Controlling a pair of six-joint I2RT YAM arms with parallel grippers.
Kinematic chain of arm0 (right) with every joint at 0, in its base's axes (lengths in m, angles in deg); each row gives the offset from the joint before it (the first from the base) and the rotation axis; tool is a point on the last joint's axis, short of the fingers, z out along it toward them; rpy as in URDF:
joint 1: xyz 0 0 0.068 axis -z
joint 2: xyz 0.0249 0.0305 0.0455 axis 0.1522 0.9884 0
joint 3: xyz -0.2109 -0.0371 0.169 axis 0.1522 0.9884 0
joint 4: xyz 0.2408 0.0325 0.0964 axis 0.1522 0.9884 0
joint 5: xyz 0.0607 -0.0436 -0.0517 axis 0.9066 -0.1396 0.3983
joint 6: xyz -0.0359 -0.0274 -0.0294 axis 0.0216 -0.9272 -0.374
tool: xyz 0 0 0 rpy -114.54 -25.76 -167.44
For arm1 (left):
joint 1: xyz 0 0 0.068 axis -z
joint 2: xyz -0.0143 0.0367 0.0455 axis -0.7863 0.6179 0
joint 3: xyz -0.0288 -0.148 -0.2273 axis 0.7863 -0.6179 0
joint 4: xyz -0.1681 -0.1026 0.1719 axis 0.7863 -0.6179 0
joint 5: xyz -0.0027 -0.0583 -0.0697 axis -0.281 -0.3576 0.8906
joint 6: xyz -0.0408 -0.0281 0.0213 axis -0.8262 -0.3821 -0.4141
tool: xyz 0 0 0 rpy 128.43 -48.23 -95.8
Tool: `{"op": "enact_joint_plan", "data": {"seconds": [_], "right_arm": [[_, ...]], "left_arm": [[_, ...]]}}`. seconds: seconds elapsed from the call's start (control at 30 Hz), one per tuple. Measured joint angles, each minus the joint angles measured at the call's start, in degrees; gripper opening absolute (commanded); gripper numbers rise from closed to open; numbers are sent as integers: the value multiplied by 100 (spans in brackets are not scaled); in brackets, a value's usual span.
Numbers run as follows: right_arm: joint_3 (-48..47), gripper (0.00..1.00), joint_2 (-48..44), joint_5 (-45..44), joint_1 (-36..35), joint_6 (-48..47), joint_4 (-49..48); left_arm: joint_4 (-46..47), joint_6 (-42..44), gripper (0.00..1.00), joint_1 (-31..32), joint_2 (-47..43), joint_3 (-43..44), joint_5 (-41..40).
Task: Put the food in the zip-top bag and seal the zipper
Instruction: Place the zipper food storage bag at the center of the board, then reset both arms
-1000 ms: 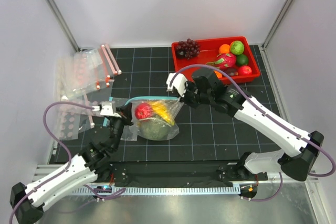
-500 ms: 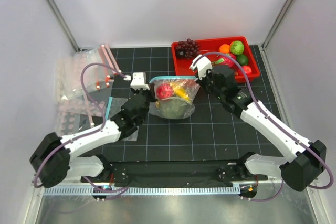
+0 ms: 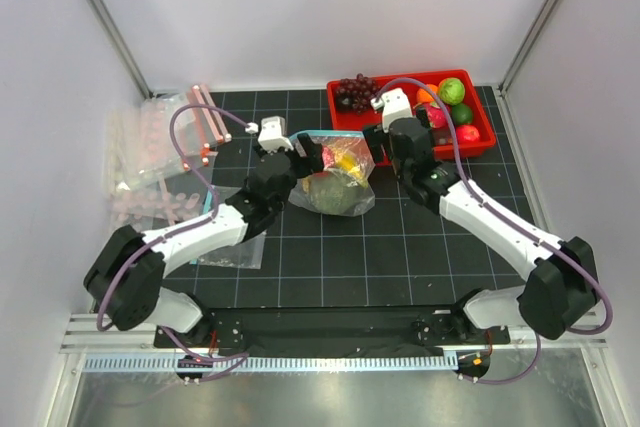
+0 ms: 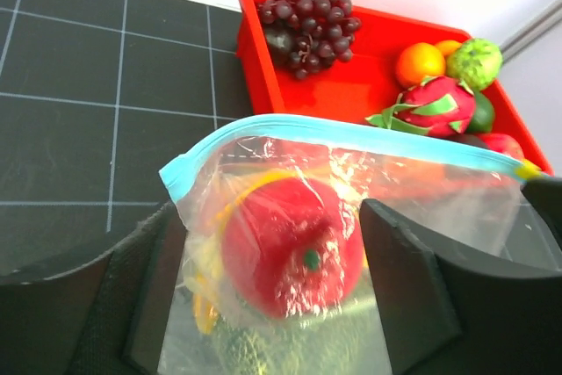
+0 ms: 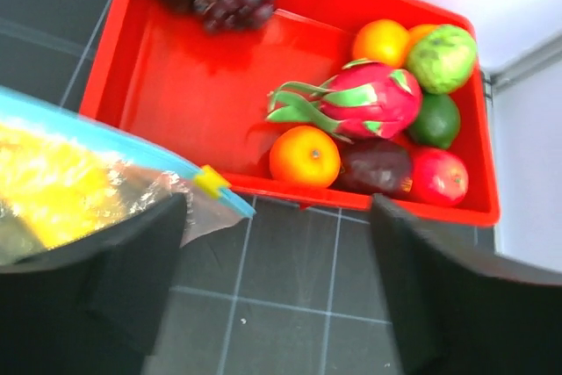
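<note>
Left wrist view, item 1: left gripper (image 4: 268, 217), jaws apart, the filled body of the zip-top bag (image 4: 413, 195) standing between the fingers; no clamp on the film could be made out.

Item 2: right gripper (image 5: 279, 208), jaws likewise apart. Only the bag's end corner with its small yellow tab (image 5: 211, 180) reached the inner side of one finger; the rest of the gap showed bare mat.

Item 3: contents, all inside the bag: red fruit (image 4: 290, 252) uppermost, banana (image 5: 53, 177) beside it, melon (image 3: 335, 197) beneath.

Item 4: zipper (image 4: 351, 136), a single teal band across the mouth, facing the red tray (image 5: 176, 76). Whether it was pressed shut could not be told.

Item 5: surroundings: grapes (image 4: 307, 15) and dragon fruit (image 5: 360, 98) in the tray, not part of the load.

Change recorded: a second before, the bag lay near the middle of the black mat (image 3: 330, 267), closer to the arm bases. It had since shifted back to just in front of the tray, and both arms had stretched out with it, one at each end.

Assessment: filling appeared complete. Letting go of the bag looked to be the current step, with a gripper just opened at either end.
</note>
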Motion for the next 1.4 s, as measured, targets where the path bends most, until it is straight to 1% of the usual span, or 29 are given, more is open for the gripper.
{"op": "enact_joint_plan", "data": {"seconds": [0.03,0.13,0.17,0.2,0.27,0.33,0.43,0.5,0.57,0.7,0.8,0.87,1.0,1.1,1.4], "right_arm": [[20,100,-28,-120,0,55,-81],[170,99,-293,-560,0,339,-284],[195,100,-431,-767,0,516,-295],[188,99,-553,-994,0,769,-249],[20,100,-809,-1401,0,1405,87],[-396,100,-951,-1657,2,2131,627],[-841,100,-1198,-1727,13,3174,1222],[-695,100,-1574,-1657,11,3823,1412],[-306,100,-1985,-1644,11,4352,1497],[584,100,-2461,-1644,13,5005,1659],[1143,100,-2540,-1421,13,5167,1672],[1381,100,-2557,-1187,13,5178,1606],[1462,100,-2568,-796,13,5005,1517],[1473,100,-2601,-686,11,4795,1357],[2105,100,-3228,-400,13,4487,671]], "left_arm": [[-87,0,85,-4,-76,0,28],[-621,15,89,-13,-603,33,63],[-872,15,96,-20,-848,83,63],[-1045,24,100,-20,-1082,127,57],[-1436,-39,100,-24,-1683,221,35],[-1679,-107,100,-24,-2280,254,17],[-1941,-212,100,-26,-2992,131,-4],[-2133,-352,100,-26,-3324,-103,-46],[-2304,-494,100,-26,-3576,-452,-35],[-2535,-654,100,-31,-3842,-1285,140],[-2697,-505,100,-28,-4081,-1834,420],[-2765,-350,100,-28,-4391,-2031,516],[-2610,-144,100,-28,-5095,-2216,568],[-2487,-24,100,-31,-5453,-2295,568],[-2470,138,100,-28,-5670,-2350,549]]}}
